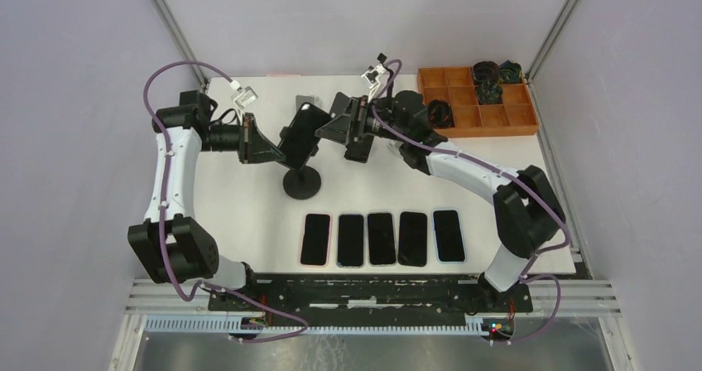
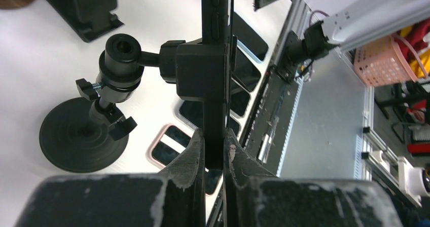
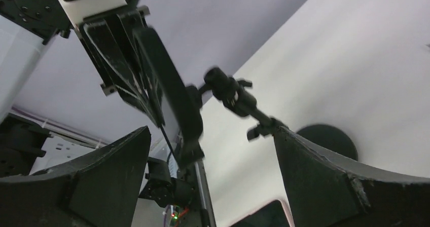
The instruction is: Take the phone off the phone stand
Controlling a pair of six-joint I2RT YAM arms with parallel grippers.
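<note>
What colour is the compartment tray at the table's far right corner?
Orange; the tray shows best in the top external view.

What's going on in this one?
The left claw is shut on the edge of the phone, which sits clamped in the phone stand. The right claw hangs open on the phone's other side. Five more phones lie in a row nearer the arms.

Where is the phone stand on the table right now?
In the top view, the phone stand sits left of centre, just beyond the left end of the row of five phones, with a phone clamped in it.
</note>
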